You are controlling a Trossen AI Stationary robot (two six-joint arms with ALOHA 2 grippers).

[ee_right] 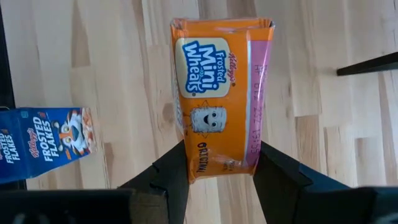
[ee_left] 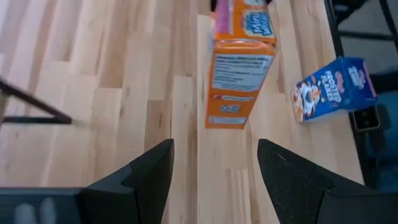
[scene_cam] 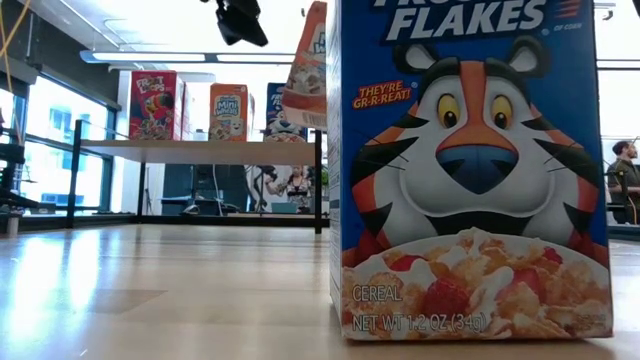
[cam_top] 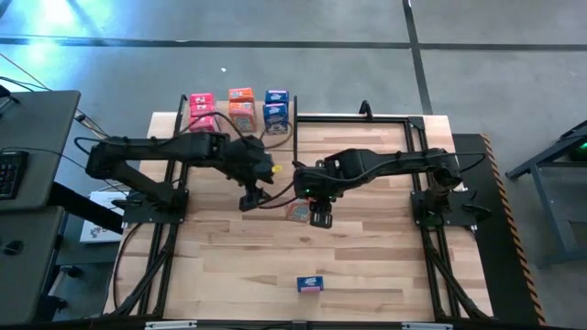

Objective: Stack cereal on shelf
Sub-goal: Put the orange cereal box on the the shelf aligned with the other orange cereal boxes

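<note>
So the right gripper (ee_right: 219, 163) is pinching an orange Mini Wheats box (ee_right: 219, 93) and holding it up off the worktop (cam_top: 229, 266), around the middle. The left gripper (ee_left: 214, 171) sits just beside it, fingers spread, nothing in them. Three boxes stand on the shelf (cam_top: 312, 120) at the far edge. A blue Frosted Flakes box (cam_top: 311, 283) sits near the front edge.

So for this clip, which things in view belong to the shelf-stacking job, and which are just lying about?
Part of the job:
- shelf
- red box, orange box and blue box on the shelf
- orange Mini-Wheats box, held in the shut right gripper
- Frosted Flakes box, alone on the table
- left gripper, open and empty

Just lying about:
- keyboard on the side desk
</note>
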